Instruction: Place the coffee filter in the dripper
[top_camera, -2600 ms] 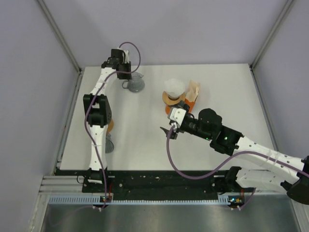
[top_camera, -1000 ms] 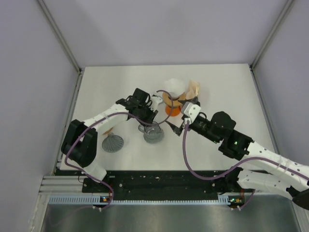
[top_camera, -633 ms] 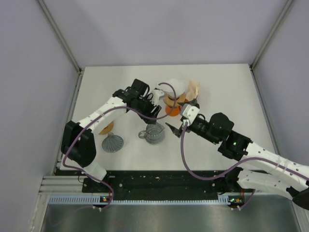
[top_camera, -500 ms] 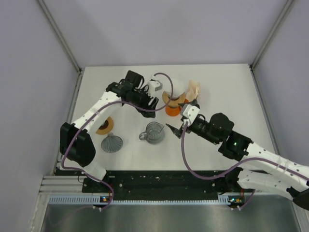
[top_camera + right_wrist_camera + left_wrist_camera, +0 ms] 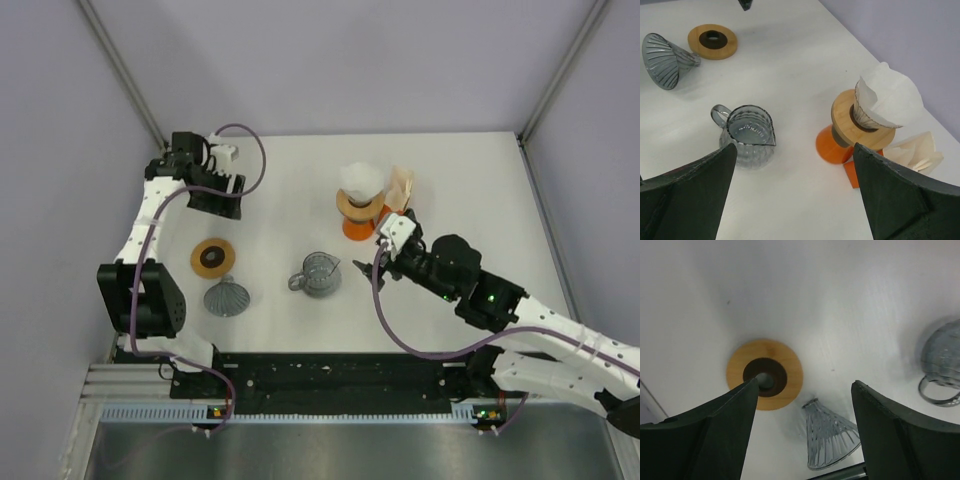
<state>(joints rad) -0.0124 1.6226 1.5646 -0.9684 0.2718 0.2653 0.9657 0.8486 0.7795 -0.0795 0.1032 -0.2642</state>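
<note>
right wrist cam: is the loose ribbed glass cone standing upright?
No, the ribbed glass cone lies tipped on its side, beside the wooden ring.

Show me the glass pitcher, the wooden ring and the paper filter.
glass pitcher (image 5: 756,152): right wrist view, near wall.
wooden ring (image 5: 794,375): left wrist view, right rim.
paper filter (image 5: 887,97): right wrist view, upper side.

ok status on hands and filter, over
Left hand open, empty. Right hand open, empty, near glass jug. White filter sits in dripper on orange stand. Second dripper on its side, empty.
</note>
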